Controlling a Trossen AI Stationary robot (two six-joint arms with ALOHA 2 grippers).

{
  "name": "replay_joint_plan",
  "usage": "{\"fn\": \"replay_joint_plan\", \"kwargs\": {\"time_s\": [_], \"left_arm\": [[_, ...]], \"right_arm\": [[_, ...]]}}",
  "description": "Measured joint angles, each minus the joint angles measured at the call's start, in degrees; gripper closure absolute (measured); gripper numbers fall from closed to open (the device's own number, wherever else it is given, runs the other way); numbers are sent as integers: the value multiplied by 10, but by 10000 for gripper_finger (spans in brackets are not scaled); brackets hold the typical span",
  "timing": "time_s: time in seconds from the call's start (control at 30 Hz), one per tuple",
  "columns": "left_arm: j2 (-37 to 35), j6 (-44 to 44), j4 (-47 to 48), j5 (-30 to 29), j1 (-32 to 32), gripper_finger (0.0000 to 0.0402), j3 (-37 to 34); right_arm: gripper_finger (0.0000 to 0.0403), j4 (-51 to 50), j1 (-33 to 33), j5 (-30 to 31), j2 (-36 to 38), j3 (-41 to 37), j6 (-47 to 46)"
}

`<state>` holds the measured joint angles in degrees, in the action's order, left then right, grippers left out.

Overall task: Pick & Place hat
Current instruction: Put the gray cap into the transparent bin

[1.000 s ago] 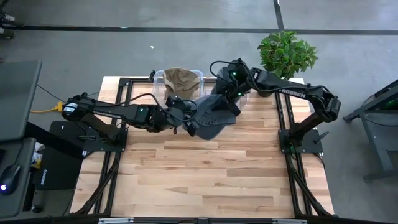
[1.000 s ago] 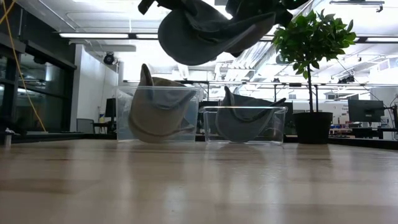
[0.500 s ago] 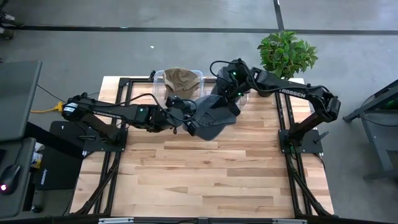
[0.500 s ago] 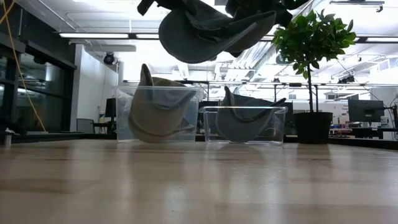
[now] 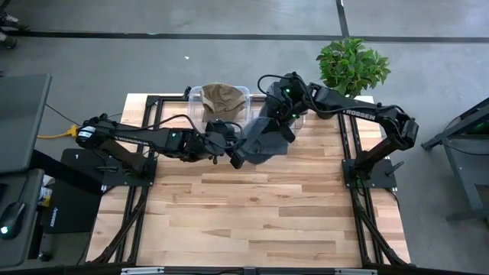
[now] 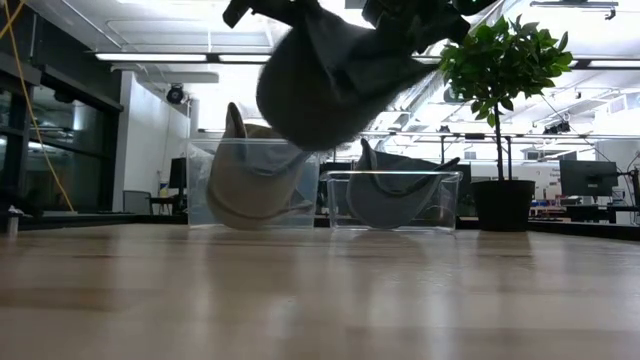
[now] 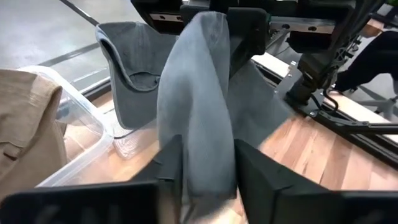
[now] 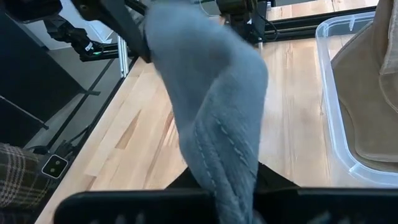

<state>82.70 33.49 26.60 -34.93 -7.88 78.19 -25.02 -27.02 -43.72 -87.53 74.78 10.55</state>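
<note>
Wooden desk (image 5: 260, 206), mostly bare planks, black frame rails down both sides. Potted plant (image 5: 352, 65) at the far right corner. Two clear bins at the far edge: the left bin (image 5: 200, 98) holds a tan hat (image 5: 222, 98), the right bin (image 6: 392, 200) holds a grey hat (image 6: 390, 195), standing on edge in the low view.

Both arms reach in toward the middle of the far half of the desk, and between them hangs the grey hat being moved (image 5: 260, 140), in the air, clear of the desk surface, just in front of the two bins. From low down it droops as one dark rounded mass (image 6: 330, 85), overlapping the top of the tan hat's bin in that view.

Left tool (image 7: 202, 168) is opening to let go of a fold of that hat, cloth still between its fingers (image 7: 258, 171). Right tool (image 8: 217, 186) grips the other end, stitched fabric running straight down into it; fingers mostly hidden by the cloth, so probably closed on it, hard to be sure.
</note>
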Motion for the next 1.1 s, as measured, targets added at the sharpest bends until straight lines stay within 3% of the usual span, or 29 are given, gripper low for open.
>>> {"fn": "replay_joint_plan", "kwargs": {"time_s": [0.23,0.37,0.53,0.77,1.0,1.1], "left_arm": [[0,26,0,-31,0,202,0],[-1,50,8,-69,0,170,0],[-26,104,44,-109,6,165,1],[-53,181,140,-141,54,165,0],[-66,164,159,-100,133,165,0],[-67,131,158,-61,177,165,0]], "right_arm": [[402,-35,-25,1,1,0,0],[402,-69,-35,2,11,10,1],[402,-141,-35,6,18,64,20],[403,-292,-38,116,18,169,84],[403,-334,-69,198,18,227,70],[403,-343,-95,203,13,238,60]]}}
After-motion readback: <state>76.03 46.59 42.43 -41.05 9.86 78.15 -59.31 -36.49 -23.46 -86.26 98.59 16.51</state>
